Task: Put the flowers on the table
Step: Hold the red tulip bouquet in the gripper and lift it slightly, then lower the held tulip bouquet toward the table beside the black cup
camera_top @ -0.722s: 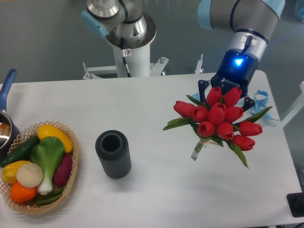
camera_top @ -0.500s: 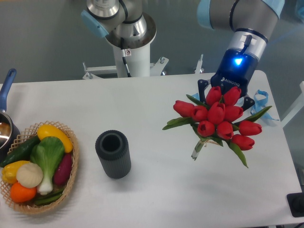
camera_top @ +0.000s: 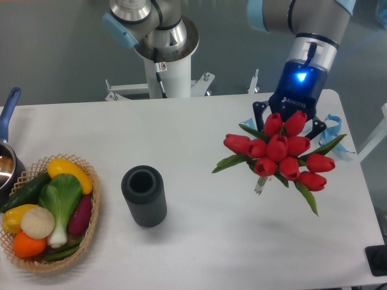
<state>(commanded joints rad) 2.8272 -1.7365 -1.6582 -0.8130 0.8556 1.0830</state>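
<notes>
while pincer (camera_top: 289,124) grips flowers (camera_top: 279,151), vase (camera_top: 144,196) left

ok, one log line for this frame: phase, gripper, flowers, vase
phase: carrying | gripper: fingertips hidden behind blooms | flowers: off the table, right side | vase: upright, empty, left of flowers

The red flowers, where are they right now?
The flowers hang over the right side of the table, just below the gripper, well right of the dark vase.
</notes>
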